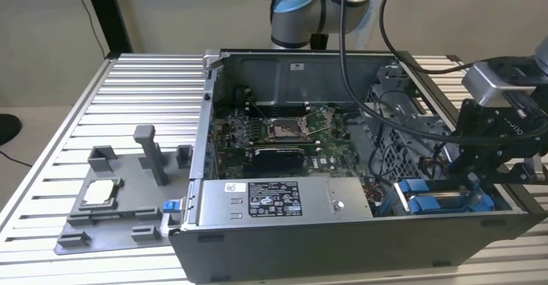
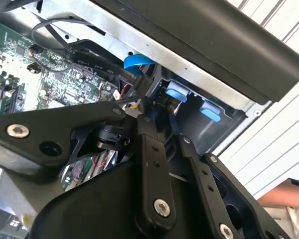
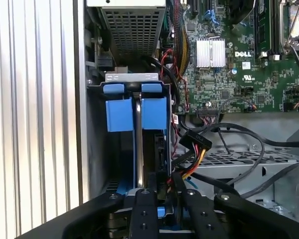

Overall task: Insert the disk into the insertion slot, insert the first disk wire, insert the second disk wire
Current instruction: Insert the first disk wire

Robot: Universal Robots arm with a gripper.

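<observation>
As the blue-framed disk (image 3: 154,114) already stands on edge in the slot (image 3: 132,77), the job now looks to be at the wires. Pincer (image 3: 164,196) hangs low in the bay corner of the case (image 1: 342,246), directly over the disk's near end, presumably because the ports sit at that end. A wire plug (image 3: 196,143) with yellow, red and black leads floats just ahead of the pincer and off to one side, apart from the disk, so it reads as unplugged. A black cable (image 3: 261,149) loops further out. In the second wrist view a dark plug end lies right at the pincer's nose, touching or nearly so. Closed empty or clamping it, I can't tell, since its own linkage and the cables block the view. Board (image 3: 229,74) is well beyond the pincer, PSU (image 1: 283,198) past the slot's far end. Case sits on the bench (image 1: 128,92); the arm (image 1: 317,9) drops in from above, likely to clear the case wall.
</observation>
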